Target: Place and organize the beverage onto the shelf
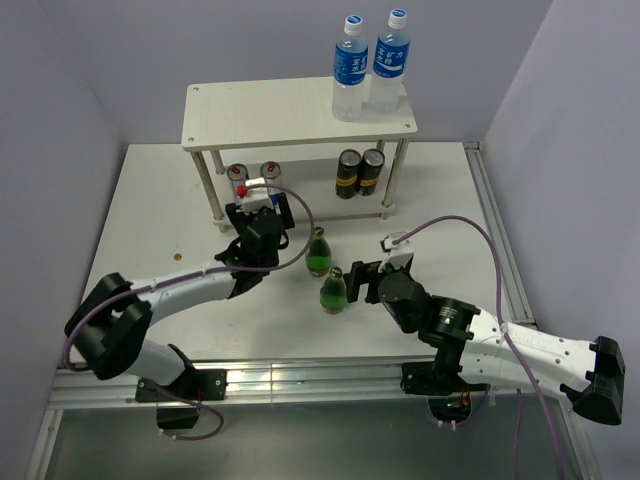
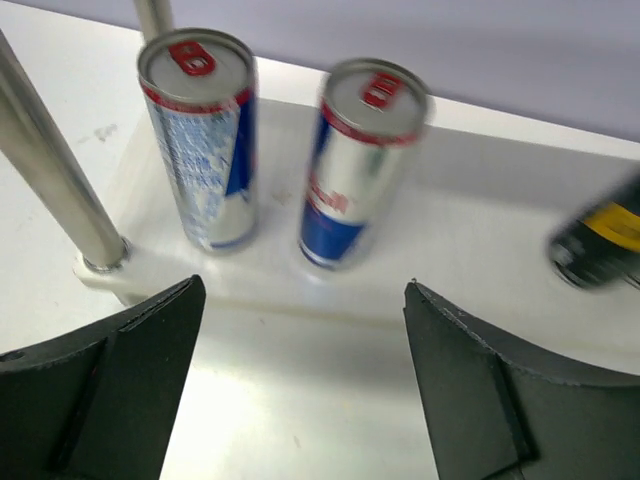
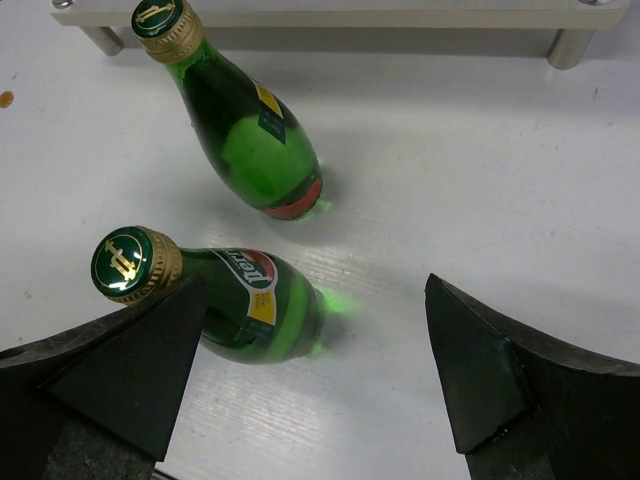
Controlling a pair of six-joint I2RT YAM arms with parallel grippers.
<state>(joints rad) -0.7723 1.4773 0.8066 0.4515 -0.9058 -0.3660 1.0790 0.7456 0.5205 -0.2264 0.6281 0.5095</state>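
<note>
The shelf (image 1: 270, 112) stands at the back of the table, with two water bottles (image 1: 350, 70) on its top board. On its lower board (image 2: 450, 230) stand two silver-blue cans (image 2: 205, 150) (image 2: 355, 170) at the left and two black cans (image 1: 360, 172) at the right. Two green glass bottles (image 1: 319, 252) (image 1: 334, 290) stand on the table in front. My left gripper (image 1: 262, 208) (image 2: 302, 290) is open and empty, facing the silver-blue cans. My right gripper (image 1: 355, 283) (image 3: 315, 283) is open, with the nearer green bottle (image 3: 250, 300) just inside its left finger (image 3: 130, 370) and the farther one (image 3: 250, 140) beyond.
A silver shelf leg (image 2: 50, 170) stands left of the cans. One black can (image 2: 600, 240) shows blurred at the right edge of the left wrist view. Walls close in the table on three sides.
</note>
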